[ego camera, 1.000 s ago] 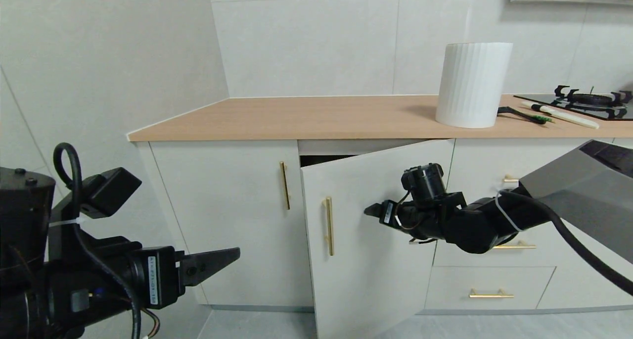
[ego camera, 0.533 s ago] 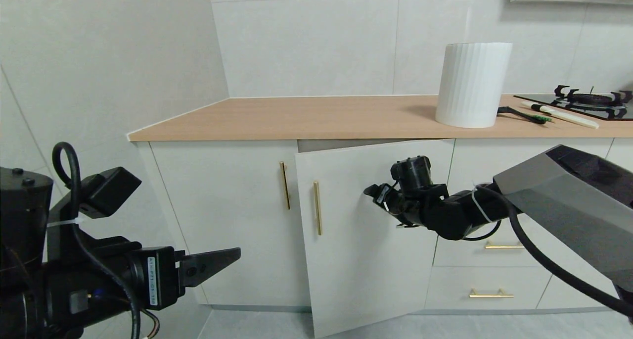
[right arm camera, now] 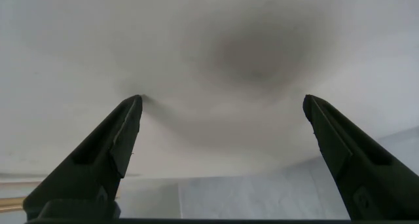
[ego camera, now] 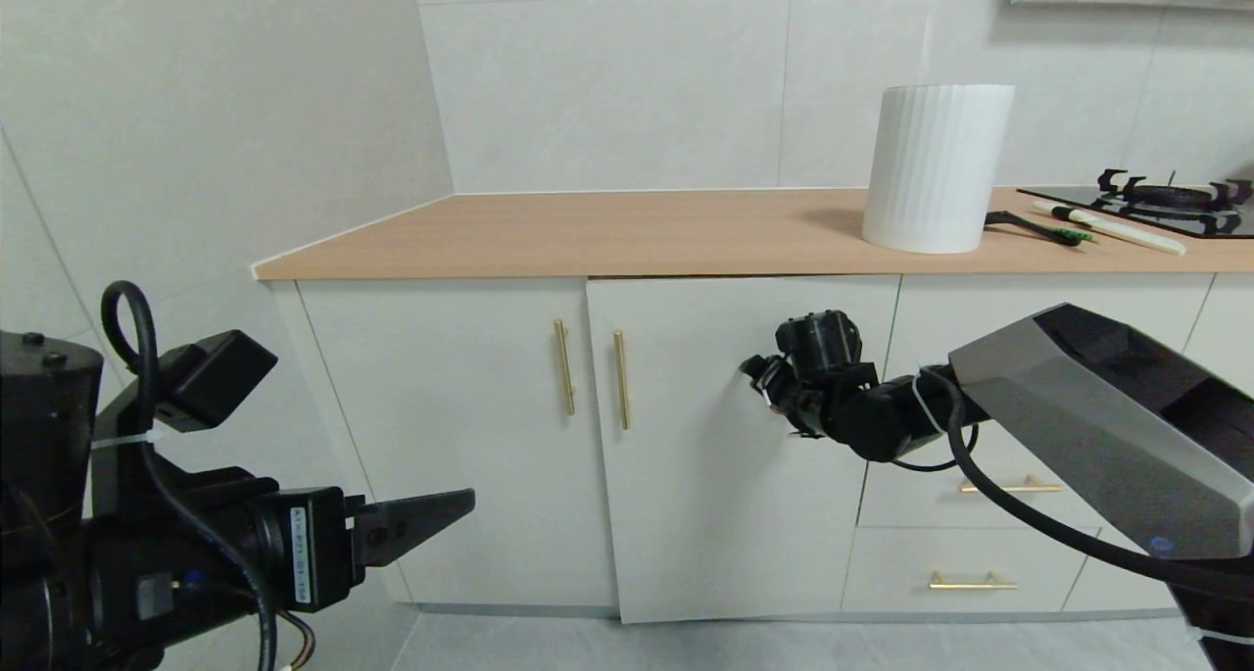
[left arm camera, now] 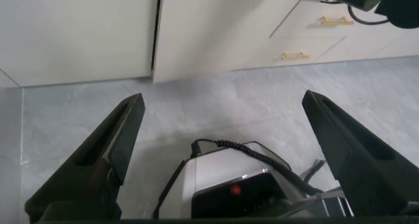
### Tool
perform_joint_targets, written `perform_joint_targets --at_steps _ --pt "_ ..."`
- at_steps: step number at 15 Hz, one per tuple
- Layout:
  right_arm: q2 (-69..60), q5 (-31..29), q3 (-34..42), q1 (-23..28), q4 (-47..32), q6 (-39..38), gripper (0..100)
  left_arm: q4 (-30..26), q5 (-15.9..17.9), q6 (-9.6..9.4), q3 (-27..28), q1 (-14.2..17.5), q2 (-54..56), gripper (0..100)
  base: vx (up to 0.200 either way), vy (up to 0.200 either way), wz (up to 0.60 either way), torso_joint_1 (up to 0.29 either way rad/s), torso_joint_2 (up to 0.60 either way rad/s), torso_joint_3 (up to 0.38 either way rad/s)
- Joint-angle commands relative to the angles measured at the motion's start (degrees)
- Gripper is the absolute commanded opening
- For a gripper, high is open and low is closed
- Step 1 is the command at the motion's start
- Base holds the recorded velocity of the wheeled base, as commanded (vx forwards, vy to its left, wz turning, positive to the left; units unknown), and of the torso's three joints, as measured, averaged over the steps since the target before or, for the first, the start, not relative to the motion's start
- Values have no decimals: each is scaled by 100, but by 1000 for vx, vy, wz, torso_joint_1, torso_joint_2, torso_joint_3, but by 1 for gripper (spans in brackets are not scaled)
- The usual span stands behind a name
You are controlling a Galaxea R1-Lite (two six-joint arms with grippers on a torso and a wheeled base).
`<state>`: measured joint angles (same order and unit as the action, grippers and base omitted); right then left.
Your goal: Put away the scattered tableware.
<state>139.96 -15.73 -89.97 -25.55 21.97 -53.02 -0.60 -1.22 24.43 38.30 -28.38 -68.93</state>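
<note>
My right gripper (ego camera: pixel 756 372) is pressed against the white cupboard door (ego camera: pixel 725 455) under the wooden worktop (ego camera: pixel 607 230); the door is still slightly ajar. In the right wrist view its fingers (right arm camera: pixel 105 158) stand wide apart, with the door face (right arm camera: pixel 222 67) right at their tips. My left gripper (ego camera: pixel 460 509) hangs low at the left, well short of the cabinets, and its fingers (left arm camera: pixel 98 158) are spread over the grey floor with nothing between them. On the worktop at the right lie a black-handled utensil (ego camera: pixel 1034 226) and a pale long utensil (ego camera: pixel 1112 228).
A tall white ribbed container (ego camera: pixel 936 167) stands on the worktop beside the utensils. A gas hob (ego camera: pixel 1171 201) sits at the far right. Gold handles (ego camera: pixel 620 379) mark the cupboard doors, and drawers (ego camera: pixel 970 573) lie lower right. Tiled walls close the corner at left.
My right gripper pushed the cupboard door from half open to nearly flush with the cabinet front, moving level toward the cabinet. The left arm stayed still.
</note>
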Motion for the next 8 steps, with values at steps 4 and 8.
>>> perform_joint_targets --at_steps 4,8 --pt "172 -62 -126 77 1 -16 100 -2 -1 0 2 -1 -7 100 0 0 0 0 0 0" --pt "339 -308 -364 121 -17 -7 100 -2 -1 0 2 -1 -16 100 0 0 0 0 0 0"
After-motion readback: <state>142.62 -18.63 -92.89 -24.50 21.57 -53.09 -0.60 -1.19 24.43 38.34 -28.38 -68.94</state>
